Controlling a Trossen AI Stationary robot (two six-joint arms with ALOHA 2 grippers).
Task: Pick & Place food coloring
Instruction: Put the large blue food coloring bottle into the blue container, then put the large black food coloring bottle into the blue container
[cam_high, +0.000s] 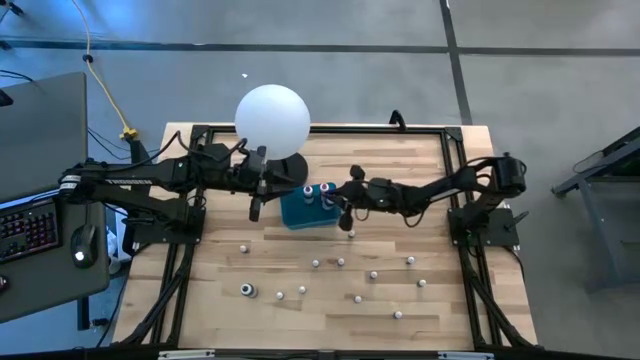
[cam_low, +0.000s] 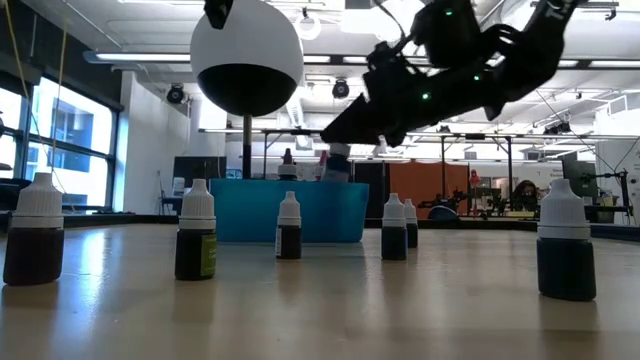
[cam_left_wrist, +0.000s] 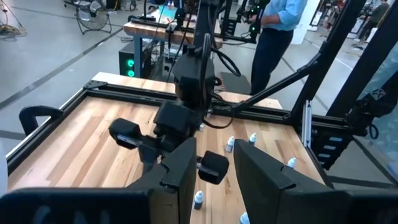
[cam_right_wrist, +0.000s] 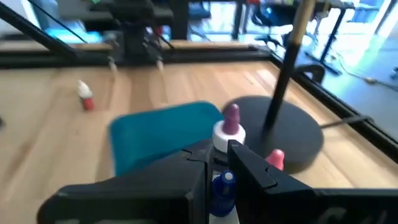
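Note:
My right gripper (cam_right_wrist: 217, 155) hovers over the teal box (cam_high: 303, 214) and is shut on a small food coloring bottle (cam_right_wrist: 229, 127) with a blue cap. The box stands beside the ball lamp's black base (cam_right_wrist: 273, 124). Purple-capped (cam_right_wrist: 224, 180) and red-capped (cam_right_wrist: 275, 158) bottles sit in the box. Several more whitish bottles (cam_high: 316, 263) stand upright on the wooden table; in the low view they show dark liquid (cam_low: 289, 228). My left gripper (cam_high: 256, 208) waits open at the lamp base, left of the box, touching nothing. My right gripper pinches the bottle between its two fingers. The fingers hide the bottle's body. They slant down from the table's right. The bottle (cam_low: 337, 160) is upright and lifted clear, just above the teal box's rim (cam_low: 290, 183).
The white ball lamp (cam_high: 272, 118) stands on its pole at the far middle of the table, close to both grippers. Loose bottles dot the near half (cam_high: 247, 290). A person (cam_left_wrist: 277, 31) stands beyond the table's frame. A keyboard and mouse (cam_high: 80, 245) lie off the table's left.

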